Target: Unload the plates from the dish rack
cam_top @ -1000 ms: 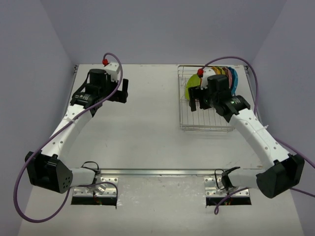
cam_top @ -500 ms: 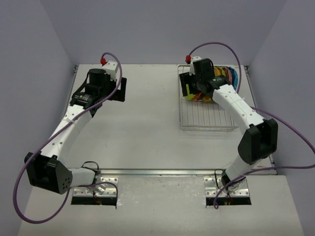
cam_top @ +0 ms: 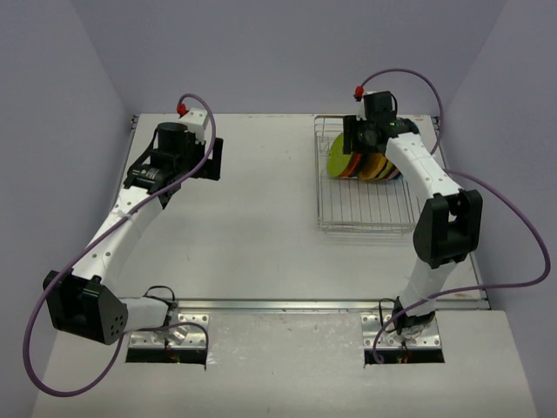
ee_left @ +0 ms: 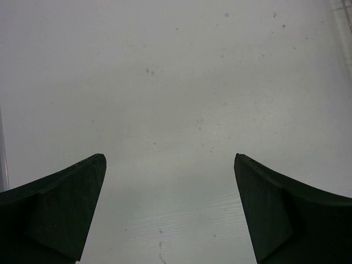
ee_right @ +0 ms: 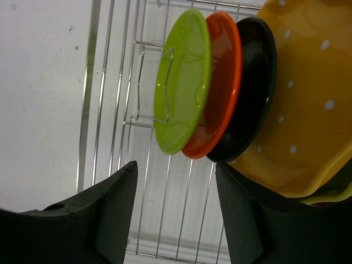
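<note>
Left arm: stretched to the far left of the table (cam_top: 261, 226); left gripper (ee_left: 170, 206) spread wide over bare tabletop, holding nothing.
Right arm: elbow raised, wrist over the dish rack (cam_top: 365, 213) at far right; right gripper (ee_right: 176, 214) partly apart, only rack wires between its jaws.
Plates (cam_top: 364, 165): on edge at the rack's far end.
Right wrist view alone: lime green plate (ee_right: 181, 82), orange plate (ee_right: 223, 82), black plate (ee_right: 250, 93), dotted yellow plate (ee_right: 302, 99) side by side; the yellow one is just beside one finger.

A white table (cam_top: 261, 218) bears the wire dish rack (cam_top: 361, 211) at its far right.
</note>
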Action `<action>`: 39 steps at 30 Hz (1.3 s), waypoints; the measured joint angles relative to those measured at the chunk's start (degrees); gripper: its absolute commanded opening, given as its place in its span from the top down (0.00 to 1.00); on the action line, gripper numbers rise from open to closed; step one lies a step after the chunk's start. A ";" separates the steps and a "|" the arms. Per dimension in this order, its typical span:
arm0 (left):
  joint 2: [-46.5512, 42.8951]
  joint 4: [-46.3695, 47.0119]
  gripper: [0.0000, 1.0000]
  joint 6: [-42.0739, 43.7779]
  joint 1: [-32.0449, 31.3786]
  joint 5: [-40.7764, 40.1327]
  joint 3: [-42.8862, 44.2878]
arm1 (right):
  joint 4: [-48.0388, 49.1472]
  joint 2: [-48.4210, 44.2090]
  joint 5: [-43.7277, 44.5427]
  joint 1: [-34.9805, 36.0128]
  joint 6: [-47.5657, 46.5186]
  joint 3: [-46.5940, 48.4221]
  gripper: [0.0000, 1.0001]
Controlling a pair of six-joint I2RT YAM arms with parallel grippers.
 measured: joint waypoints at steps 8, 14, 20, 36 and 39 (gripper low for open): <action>0.00 0.06 0.00 -0.13 0.00 -0.25 -0.04 | 0.20 2.72 -2.38 -2.08 1.54 0.93 0.48; 0.02 0.07 0.00 -0.16 0.00 -0.42 -0.04 | 0.23 4.42 -2.78 -1.77 2.14 3.76 0.54; 0.36 0.08 0.00 -0.33 0.00 -0.74 -0.04 | 0.37 6.70 -1.84 -1.77 2.75 6.52 0.58; 1.33 0.08 0.00 -0.37 0.00 -1.24 -0.04 | 0.50 13.63 3.26 -1.52 2.55 8.72 0.86; 1.33 0.09 0.00 -0.37 0.00 -1.43 -0.09 | 0.50 13.64 4.36 -1.46 2.53 8.87 0.97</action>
